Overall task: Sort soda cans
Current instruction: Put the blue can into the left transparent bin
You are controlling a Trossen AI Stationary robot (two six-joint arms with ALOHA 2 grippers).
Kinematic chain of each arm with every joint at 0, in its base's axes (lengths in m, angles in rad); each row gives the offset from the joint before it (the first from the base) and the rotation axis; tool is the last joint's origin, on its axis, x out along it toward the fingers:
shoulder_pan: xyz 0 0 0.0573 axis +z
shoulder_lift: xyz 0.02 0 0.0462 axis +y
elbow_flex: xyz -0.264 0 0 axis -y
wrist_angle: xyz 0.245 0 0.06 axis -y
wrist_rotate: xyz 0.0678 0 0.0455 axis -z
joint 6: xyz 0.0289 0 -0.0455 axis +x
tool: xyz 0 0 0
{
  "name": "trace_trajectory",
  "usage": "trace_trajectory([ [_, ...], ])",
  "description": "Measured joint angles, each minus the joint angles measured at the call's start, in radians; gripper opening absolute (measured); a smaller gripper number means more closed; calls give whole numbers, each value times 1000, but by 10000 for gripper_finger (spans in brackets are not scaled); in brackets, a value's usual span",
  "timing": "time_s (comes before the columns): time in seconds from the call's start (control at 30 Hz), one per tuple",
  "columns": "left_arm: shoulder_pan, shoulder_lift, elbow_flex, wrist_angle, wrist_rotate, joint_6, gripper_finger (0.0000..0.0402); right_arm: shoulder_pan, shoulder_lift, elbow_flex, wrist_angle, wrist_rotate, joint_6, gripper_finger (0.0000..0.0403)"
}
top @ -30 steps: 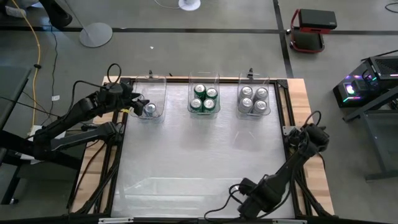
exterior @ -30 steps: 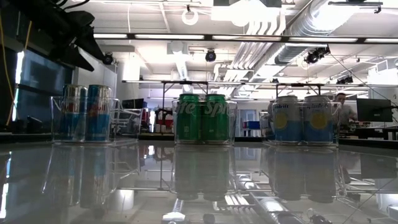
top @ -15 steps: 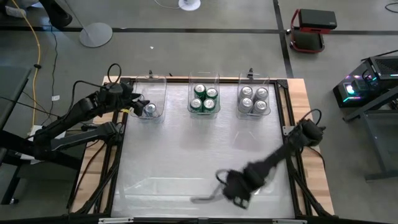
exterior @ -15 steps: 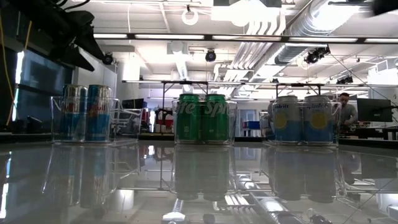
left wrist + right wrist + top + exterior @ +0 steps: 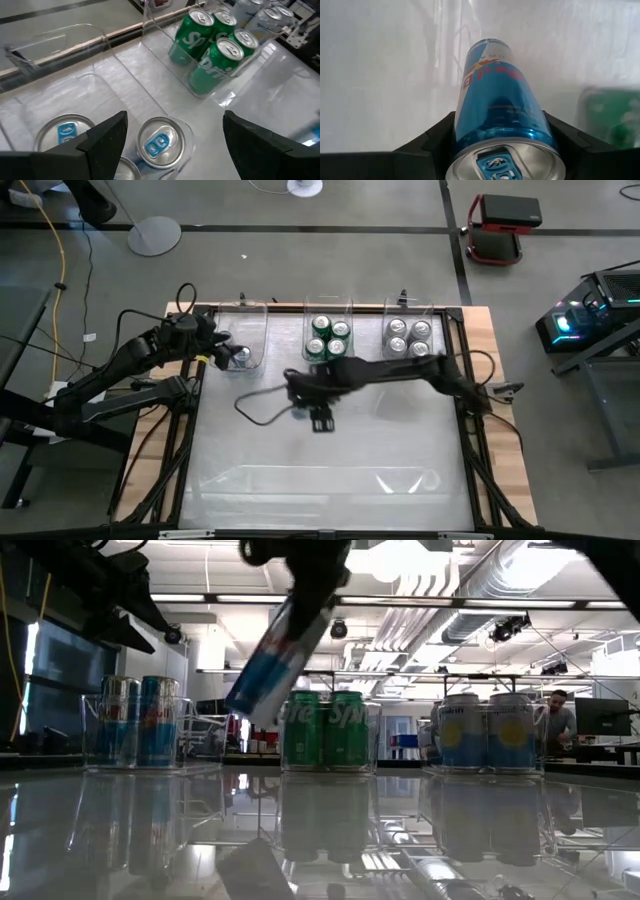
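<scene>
My right gripper (image 5: 502,132) is over the middle of the table (image 5: 312,412), shut on a blue-and-silver soda can (image 5: 272,668). My left gripper (image 5: 172,145) hovers open above the left clear bin (image 5: 240,345). Its fingers stand on either side of a blue-and-silver can (image 5: 160,142), apart from it. Further blue-and-silver cans (image 5: 138,720) stand upright in that bin. Green cans (image 5: 328,338) fill the middle bin and pale silver cans (image 5: 408,340) fill the right bin. My right gripper pinches the blue-and-silver can between its two fingers at the upper end, just below the silver top (image 5: 470,137). The fingers (image 5: 315,580) come from above. The can is lifted clear and tilted, its bottom end (image 5: 245,705) swung toward the table's left.
The three clear bins stand in a row along the far edge. A cable (image 5: 252,408) loops from the right arm above the table. The right arm (image 5: 420,370) stretches across in front of the middle and right bins. The glossy surface (image 5: 320,480) nearer the front holds no objects.
The right arm has swept fast from the table's near right corner up and toward the far left, to the middle of the table in front of the green cans. The tilted blue-and-silver can has come into the low view with it.
</scene>
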Motion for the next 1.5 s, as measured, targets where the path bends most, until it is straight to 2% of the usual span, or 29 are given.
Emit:
trace_trajectory([
  [0.1, 0, 0, 0, 0, 32, 0, 306, -38, 94, 150, -77, 0, -99, 212],
  [0.13, 0, 0, 0, 0, 42, -1, 306, -46, 112, 162, -82, 1, -125, 212],
  [0.3, 0, 0, 0, -1, 87, -1, 306, -67, 114, 78, -57, -25, -211, 212],
  [0.43, -1, 2, 0, -1, 89, -2, 306, -69, 117, 50, -23, -25, -212, 212],
  [0.57, -1, 4, 0, 1, 89, -2, 306, -62, 119, 47, -63, -26, -211, 212],
  [0.87, -1, 4, 0, 1, 89, -2, 306, -24, 119, 61, -291, -51, -52, 212],
  [1.4, -1, 4, 0, 1, 89, 0, 306, -12, 116, 26, -198, -48, -80, 212],
  [1.5, -1, 4, 0, 1, 89, 0, 306, -10, 116, 25, -192, -48, -80, 231],
])
